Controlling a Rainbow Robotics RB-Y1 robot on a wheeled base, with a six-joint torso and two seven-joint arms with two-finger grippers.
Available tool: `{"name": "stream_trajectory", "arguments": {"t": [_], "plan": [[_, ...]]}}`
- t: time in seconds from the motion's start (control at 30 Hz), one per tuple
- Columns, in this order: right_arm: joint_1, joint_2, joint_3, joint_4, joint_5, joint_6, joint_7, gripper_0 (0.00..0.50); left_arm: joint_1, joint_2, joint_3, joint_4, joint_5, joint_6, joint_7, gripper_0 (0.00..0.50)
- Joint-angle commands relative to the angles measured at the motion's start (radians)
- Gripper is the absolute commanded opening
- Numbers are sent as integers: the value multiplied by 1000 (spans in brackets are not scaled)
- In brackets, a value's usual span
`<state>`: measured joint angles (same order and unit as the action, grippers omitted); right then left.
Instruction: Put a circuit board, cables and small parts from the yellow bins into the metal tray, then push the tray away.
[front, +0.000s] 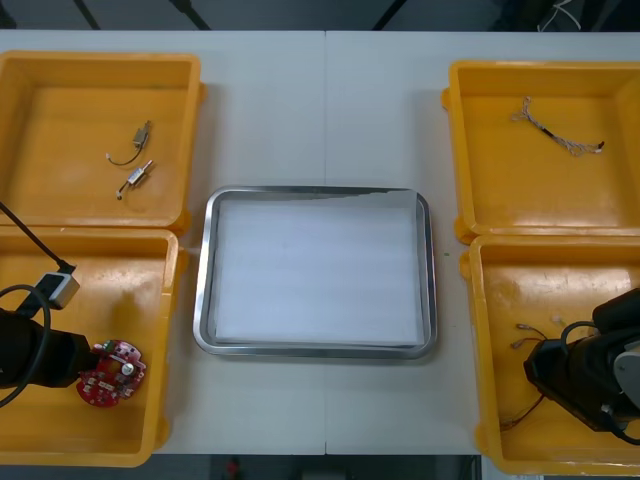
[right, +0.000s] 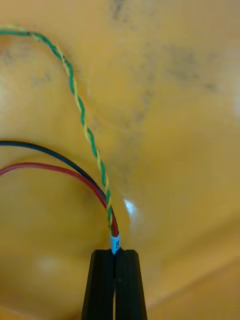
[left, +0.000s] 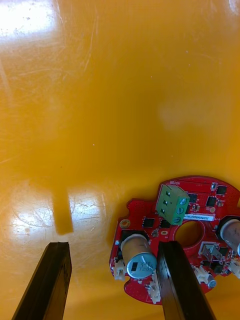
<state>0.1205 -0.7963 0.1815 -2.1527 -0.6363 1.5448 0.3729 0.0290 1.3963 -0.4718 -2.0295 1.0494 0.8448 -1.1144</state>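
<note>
A round red circuit board (front: 112, 372) (left: 175, 235) lies on the floor of the near left yellow bin (front: 90, 440). My left gripper (front: 88, 360) (left: 114, 246) hangs open low over it; one finger (left: 177, 280) overlaps the board's edge and the other stands over bare bin floor. In the near right yellow bin (front: 500, 300), my right gripper (front: 540, 385) (right: 115, 257) is shut on the white-tagged end of a cable bundle (right: 95, 185) of red, black and twisted green-and-yellow wires. The metal tray (front: 205, 280), white inside, sits between the bins.
The far left bin (front: 30, 80) holds two small metal parts (front: 138, 150). A thin twisted cable (front: 555, 135) lies in the far right bin (front: 470, 120). More loose cable ends (front: 525, 335) rest in the near right bin beside my right arm.
</note>
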Motion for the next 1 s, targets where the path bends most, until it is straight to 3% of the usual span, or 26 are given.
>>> {"name": "stream_trajectory", "arguments": {"t": [0.03, 0.27, 0.4, 0.63, 0.73, 0.8, 0.83, 0.87, 0.9, 1.0], "plan": [[-25, 15, -59, -115, 10, 81, 6, 0, 5, -23, -11, 3, -17, -10, -59, 488], [-45, 15, -123, -265, 15, 224, 46, 0, 5, -25, -16, 3, -25, -9, -59, 467], [-64, 15, -168, -323, 6, 304, 169, 0, 5, -23, -27, 2, -37, -9, -58, 458], [-101, 15, -270, -355, -108, 356, 382, 0, 5, -23, -36, 3, -57, -9, -54, 422], [-127, 15, -315, -355, -164, 375, 475, 0, 5, -25, -39, 2, -65, -9, -56, 343], [-154, 15, -350, -355, -204, 375, 547, 0, 5, -25, -42, 2, -72, -10, -56, 194], [-162, 14, -356, -355, -214, 375, 564, 0, 5, -25, -42, 2, -74, -9, -54, 153], [-174, 12, -369, -355, -232, 375, 597, 0, 5, -25, -42, 3, -77, -9, -54, 63], [-188, 8, -375, -355, -247, 375, 630, 0, 5, -25, -42, 3, -78, -9, -56, 21], [-216, -14, -379, -355, -269, 375, 701, 0, 5, -25, -42, 2, -80, -10, -54, 1]]}}
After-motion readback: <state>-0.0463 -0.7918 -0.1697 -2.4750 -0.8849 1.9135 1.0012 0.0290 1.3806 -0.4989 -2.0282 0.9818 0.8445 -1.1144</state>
